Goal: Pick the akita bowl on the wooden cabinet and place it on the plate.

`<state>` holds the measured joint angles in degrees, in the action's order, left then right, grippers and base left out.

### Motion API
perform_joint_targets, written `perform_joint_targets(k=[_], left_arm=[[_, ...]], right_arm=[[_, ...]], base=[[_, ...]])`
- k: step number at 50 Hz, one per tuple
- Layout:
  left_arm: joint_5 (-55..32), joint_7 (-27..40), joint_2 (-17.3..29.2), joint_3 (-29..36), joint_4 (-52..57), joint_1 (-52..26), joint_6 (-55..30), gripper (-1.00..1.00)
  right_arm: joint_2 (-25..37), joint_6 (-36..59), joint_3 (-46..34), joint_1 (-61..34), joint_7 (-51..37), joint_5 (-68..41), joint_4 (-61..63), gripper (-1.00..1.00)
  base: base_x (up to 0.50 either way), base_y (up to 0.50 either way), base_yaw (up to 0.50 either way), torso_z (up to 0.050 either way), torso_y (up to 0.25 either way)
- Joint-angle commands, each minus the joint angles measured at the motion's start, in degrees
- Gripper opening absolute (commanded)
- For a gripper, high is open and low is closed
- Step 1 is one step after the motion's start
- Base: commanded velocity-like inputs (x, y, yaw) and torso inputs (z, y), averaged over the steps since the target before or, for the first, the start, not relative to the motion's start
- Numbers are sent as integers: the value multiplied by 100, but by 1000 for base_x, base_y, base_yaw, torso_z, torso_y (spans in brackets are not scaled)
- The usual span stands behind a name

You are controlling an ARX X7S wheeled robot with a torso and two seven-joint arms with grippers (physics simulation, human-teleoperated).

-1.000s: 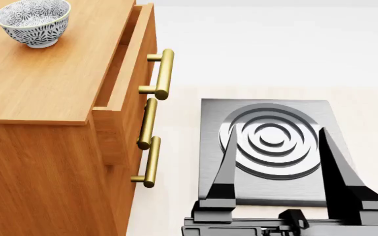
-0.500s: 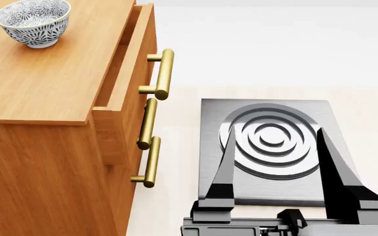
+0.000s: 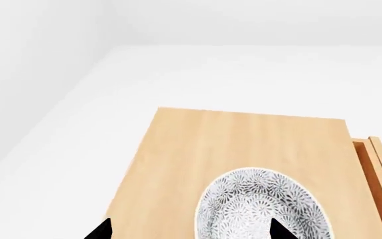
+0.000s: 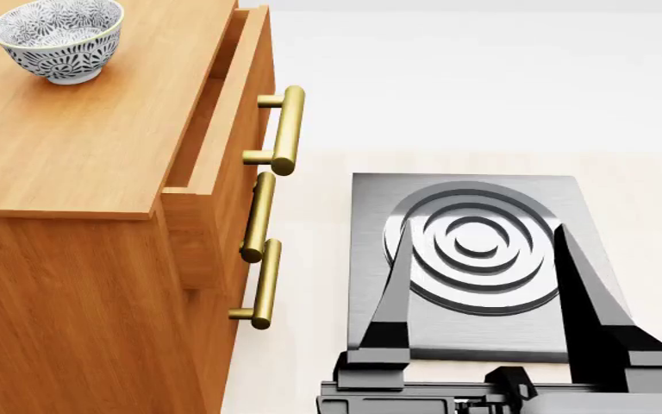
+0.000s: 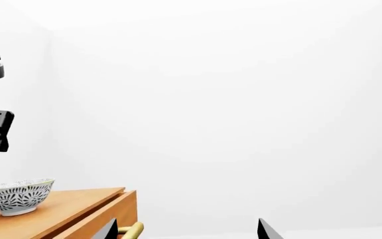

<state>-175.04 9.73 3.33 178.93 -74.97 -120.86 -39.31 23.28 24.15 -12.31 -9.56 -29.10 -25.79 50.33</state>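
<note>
Wooden cabinet fills the left of the head view: orange-brown, flat top, largest item present. Its top drawer stands pulled partly out, front panel proud of the carcass, and three brass bar handles run down the drawer fronts. To the right of the cabinet, on the pale floor, sits a flat grey stove with a round ringed burner, two dark pointed robot parts in front of it, near the camera. Akita bowl rests upright on the cabinet top, at the far left corner in the head view, well back from the open drawer; white with dense blue-grey pattern, short foot visible. Left wrist view looks down onto the same bowl from above, cabinet top beneath it, the drawer edge at one side. Left gripper: only two dark fingertips show at the frame edge, set wide apart, one tip over the bowl's interior and the other out past the cabinet edge; jaws spread, nothing held, no contact with the bowl seen. Right gripper: two dark tips likewise apart, empty, aimed at a blank white wall, with the bowl and cabinet corner off to one side. Plate not in any view.
</note>
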Motion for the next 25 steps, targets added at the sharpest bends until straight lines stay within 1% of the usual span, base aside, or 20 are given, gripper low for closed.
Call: perform_joint_targets(k=[1, 10, 14, 25], left_arm=[[128, -324, -70, 42, -2, -38, 78, 100], [177, -194, -73, 47, -2, -134, 327, 100], [211, -280, -121, 44, -2, -177, 430, 100], [178, -190, -172, 40, -2, -238, 487, 100]], right_arm=[[28, -23, -19, -4, -24, -17, -10, 100], [46, -34, -45, -9, -43, -25, -8, 100], [50, -47, -66, -8, -47, -18, -26, 100], [76, -71, -62, -4, -68, -60, -21, 100]], base=[[0, 0, 0, 0, 0], [0, 0, 0, 0, 0], [0, 0, 0, 0, 0], [0, 0, 0, 0, 0]])
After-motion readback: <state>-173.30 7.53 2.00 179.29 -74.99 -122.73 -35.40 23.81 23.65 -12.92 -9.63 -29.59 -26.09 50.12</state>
